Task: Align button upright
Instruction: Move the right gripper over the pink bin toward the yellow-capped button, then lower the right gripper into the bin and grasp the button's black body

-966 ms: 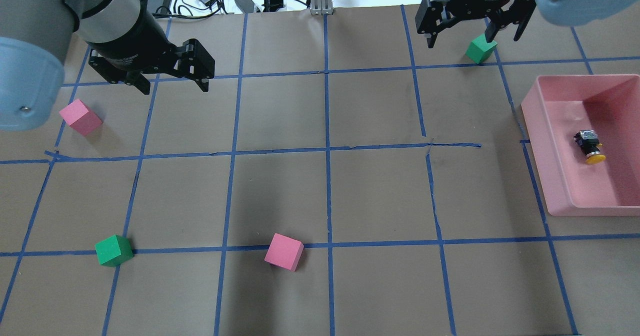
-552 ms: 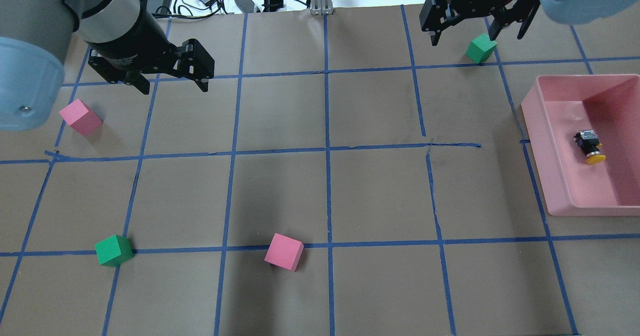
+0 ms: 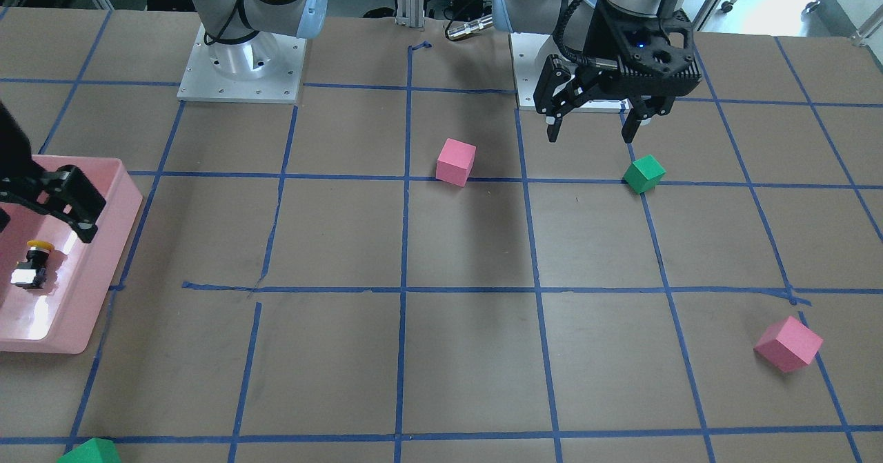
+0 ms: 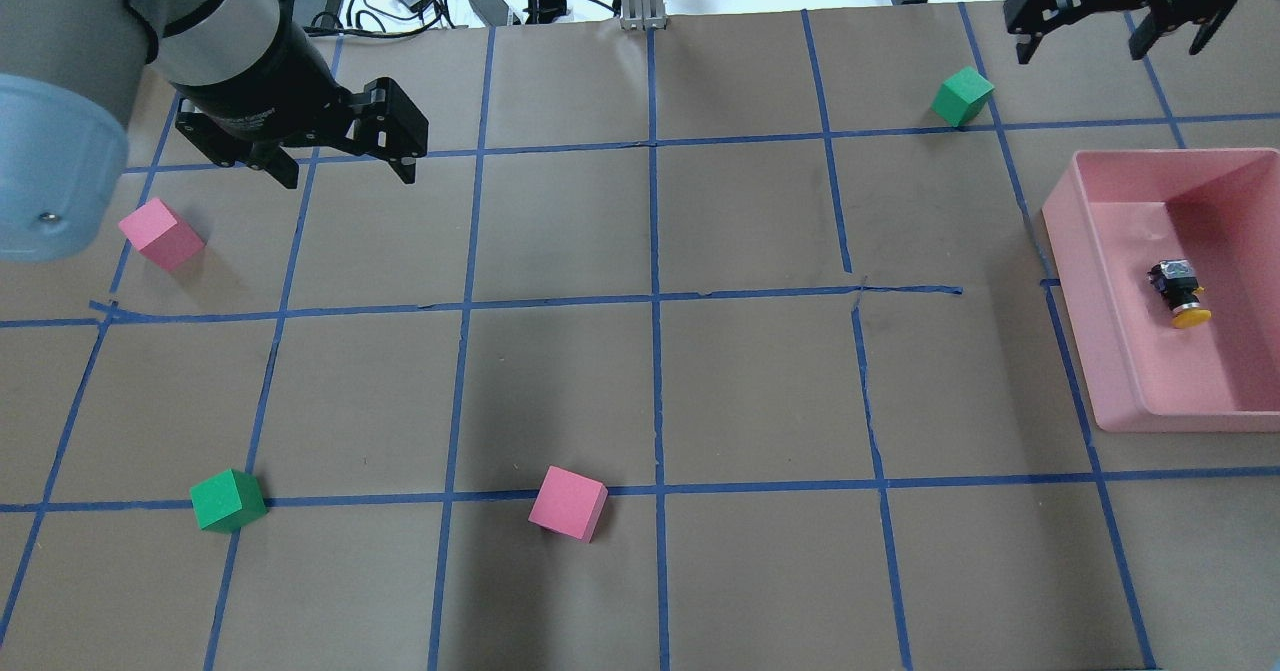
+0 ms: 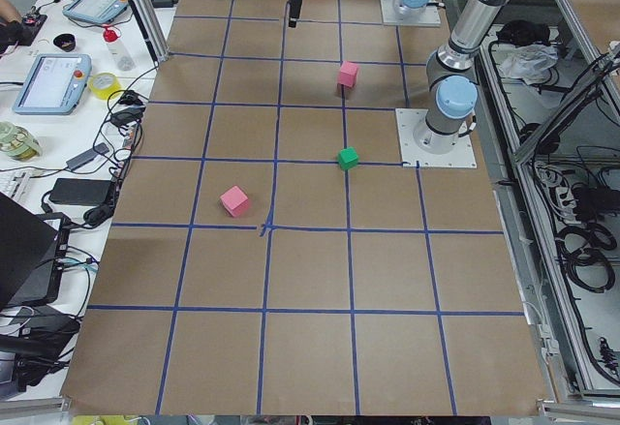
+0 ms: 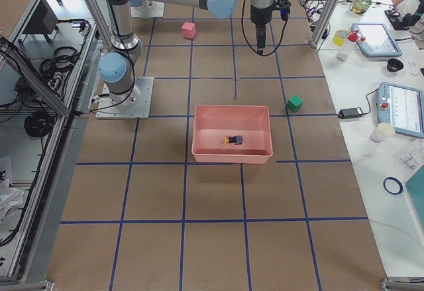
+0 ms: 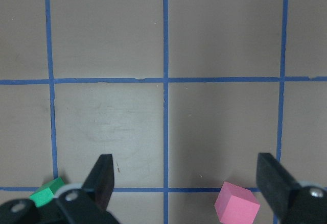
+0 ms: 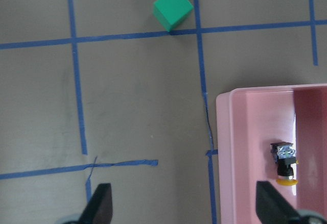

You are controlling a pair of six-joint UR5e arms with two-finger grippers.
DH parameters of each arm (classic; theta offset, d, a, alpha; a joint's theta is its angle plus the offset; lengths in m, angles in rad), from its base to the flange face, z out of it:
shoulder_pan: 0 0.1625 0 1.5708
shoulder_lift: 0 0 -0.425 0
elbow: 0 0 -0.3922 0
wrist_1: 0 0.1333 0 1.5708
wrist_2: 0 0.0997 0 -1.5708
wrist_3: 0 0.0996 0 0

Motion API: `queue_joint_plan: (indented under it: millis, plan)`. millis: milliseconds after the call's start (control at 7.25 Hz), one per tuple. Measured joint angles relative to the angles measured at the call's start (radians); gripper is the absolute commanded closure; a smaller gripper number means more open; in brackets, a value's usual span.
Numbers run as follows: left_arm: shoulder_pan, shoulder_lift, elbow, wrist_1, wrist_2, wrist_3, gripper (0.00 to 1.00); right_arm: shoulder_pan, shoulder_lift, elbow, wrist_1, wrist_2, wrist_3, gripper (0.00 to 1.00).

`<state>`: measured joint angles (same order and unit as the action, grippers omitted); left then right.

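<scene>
The button (image 4: 1180, 296) has a yellow cap and a black body. It lies on its side on the floor of the pink bin (image 4: 1065, 251), and shows in the front view (image 3: 33, 264) and the right wrist view (image 8: 285, 163). My right gripper (image 4: 1105, 49) is open and empty. It hangs high over the table's far right, near the bin's left edge. In the right wrist view (image 8: 185, 203) the button lies just above its right finger. My left gripper (image 4: 348, 173) is open and empty over the left half, far from the bin.
A green cube (image 4: 962, 96) sits on the far side, left of the right gripper. A pink cube (image 4: 160, 234) lies at the left. A green cube (image 4: 227, 500) and a pink cube (image 4: 568, 503) lie near the front. Cables and tape lie beyond the far edge.
My right gripper has moved to the right, away from the far green cube and toward the far right corner. The left arm, the button and the cubes have not moved.
</scene>
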<state>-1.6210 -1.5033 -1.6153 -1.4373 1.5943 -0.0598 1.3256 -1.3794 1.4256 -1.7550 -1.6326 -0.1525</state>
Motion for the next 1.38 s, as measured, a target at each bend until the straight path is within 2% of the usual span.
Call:
queue_joint_plan:
  millis: [276, 552, 966, 1379]
  plan:
    - [0.0, 0.0, 0.0, 0.0, 0.001, 0.0, 0.0, -0.13, 0.037, 0.044, -0.065, 0.0, -0.032, 0.0]
    - [0.0, 0.0, 0.0, 0.001, 0.001, 0.0, 0.0, -0.24, 0.068, 0.17, -0.187, 0.009, -0.097, 0.0]
    - [0.0, 0.0, 0.0, 0.001, 0.002, 0.0, 0.0, -0.297, 0.09, 0.32, -0.329, 0.01, -0.135, 0.0]
    - [0.0, 0.0, 0.0, 0.003, 0.001, 0.001, 0.0, -0.331, 0.094, 0.379, -0.387, 0.016, -0.148, 0.0]
